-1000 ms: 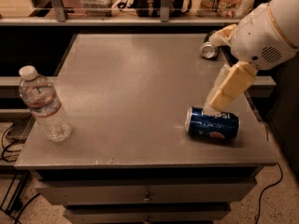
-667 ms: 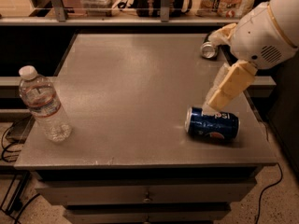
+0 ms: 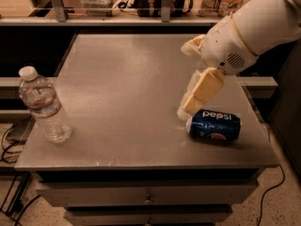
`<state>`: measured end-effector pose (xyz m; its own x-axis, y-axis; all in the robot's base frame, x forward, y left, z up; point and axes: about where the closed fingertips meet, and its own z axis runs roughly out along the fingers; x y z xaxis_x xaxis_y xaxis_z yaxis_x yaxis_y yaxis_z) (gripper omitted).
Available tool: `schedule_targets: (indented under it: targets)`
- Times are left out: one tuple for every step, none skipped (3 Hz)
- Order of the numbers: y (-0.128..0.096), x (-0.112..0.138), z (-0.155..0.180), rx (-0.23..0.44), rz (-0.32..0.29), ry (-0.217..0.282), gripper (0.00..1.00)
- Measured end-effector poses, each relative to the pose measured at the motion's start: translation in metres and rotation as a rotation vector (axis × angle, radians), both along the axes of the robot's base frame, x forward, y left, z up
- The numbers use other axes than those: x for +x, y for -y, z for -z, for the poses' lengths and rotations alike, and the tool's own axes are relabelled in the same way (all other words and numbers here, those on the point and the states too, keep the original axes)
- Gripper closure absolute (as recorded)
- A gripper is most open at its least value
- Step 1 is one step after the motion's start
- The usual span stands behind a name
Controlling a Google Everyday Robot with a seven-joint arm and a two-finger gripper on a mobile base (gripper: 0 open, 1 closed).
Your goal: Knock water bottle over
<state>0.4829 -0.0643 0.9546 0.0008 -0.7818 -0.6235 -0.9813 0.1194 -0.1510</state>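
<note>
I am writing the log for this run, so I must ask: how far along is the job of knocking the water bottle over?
Nothing looks done: the water bottle stands upright near the front left corner of the table. In hand: the gripper hangs at the right side, just above the lying Pepsi can, far from the bottle. Left: cross the table and push the bottle over.

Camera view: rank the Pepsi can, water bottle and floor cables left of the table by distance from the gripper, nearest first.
The gripper hangs over the right side of the table.
1. Pepsi can: lying on its side, just right of the gripper.
2. Water bottle: upright at the left edge, across the top.
3. Floor cables: below and left of the bottle, off the table.
</note>
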Motion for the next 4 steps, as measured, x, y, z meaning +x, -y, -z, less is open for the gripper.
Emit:
schedule_targets:
  targets:
    - [-0.053,0.005,0.012,0.094,-0.101,-0.020,0.00]
    - [-0.104,0.008,0.021,0.207,-0.192,-0.037,0.00]
    - [-0.154,0.007,0.026,0.321,-0.285,-0.033,0.00]
    - [-0.198,-0.004,0.027,0.422,-0.366,-0.026,0.00]
